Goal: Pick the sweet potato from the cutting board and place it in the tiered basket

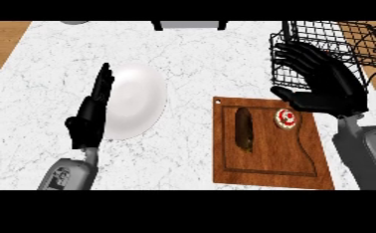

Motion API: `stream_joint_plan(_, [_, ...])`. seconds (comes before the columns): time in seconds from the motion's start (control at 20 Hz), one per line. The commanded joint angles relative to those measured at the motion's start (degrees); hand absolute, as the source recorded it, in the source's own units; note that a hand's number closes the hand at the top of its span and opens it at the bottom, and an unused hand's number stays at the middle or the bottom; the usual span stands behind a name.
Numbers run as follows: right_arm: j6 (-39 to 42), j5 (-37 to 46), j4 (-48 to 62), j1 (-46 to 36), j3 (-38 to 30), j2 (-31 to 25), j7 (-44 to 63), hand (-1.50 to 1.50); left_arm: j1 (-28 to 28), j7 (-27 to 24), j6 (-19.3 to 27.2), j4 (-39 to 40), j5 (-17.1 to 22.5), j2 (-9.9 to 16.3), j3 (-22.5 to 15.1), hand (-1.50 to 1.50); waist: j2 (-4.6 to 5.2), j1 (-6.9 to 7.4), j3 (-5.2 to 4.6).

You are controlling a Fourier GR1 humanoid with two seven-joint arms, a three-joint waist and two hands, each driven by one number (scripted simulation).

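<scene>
Sweet potato waits, ungrasped.
Right hand (released, fingers spread) hovers upper right of the sweet potato, whose long axis runs top-to-bottom on the cutting board.

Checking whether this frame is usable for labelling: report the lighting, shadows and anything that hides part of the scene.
Head view: lighting is even, with no glare on the white plate; only a faint shadow edges the cutting board; the sweet potato reads clearly; the right robot hand covers part of the tiered basket; the left robot hand overlaps the plate's left edge.
</scene>
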Motion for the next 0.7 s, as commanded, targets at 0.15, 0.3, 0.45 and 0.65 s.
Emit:
stream_joint_plan(0.15, [16.30, -5.06, -8.06, 4.68, -3.27, -10.67, 4.28, -1.50, -3.01, 2.06, 0.14, 0.52, -1.21, -1.31, -0.01, 0.00, -0.16, -0.54, -0.18])
stream_joint_plan(0.3, [17.31, 1.62, -12.92, 0.91, -1.04, -19.63, 9.91, -1.50, 0.83, 2.05, -0.17, -2.06, -1.41, -0.60, -1.37, 0.00, -0.61, -0.46, -0.32])
stream_joint_plan(0.45, [21.99, 8.09, -16.55, -4.49, 2.92, -27.82, 16.09, -1.50, 0.48, 2.48, -0.48, -1.90, -1.43, -0.99, -2.02, 0.00, -0.81, 0.65, -0.58])
stream_joint_plan(0.65, [27.26, 15.84, -21.71, -11.63, 9.41, -32.70, 22.78, -1.50, -1.46, 2.48, -0.54, -1.66, -2.07, -1.43, -2.52, 0.00, -0.27, 2.44, -0.60])
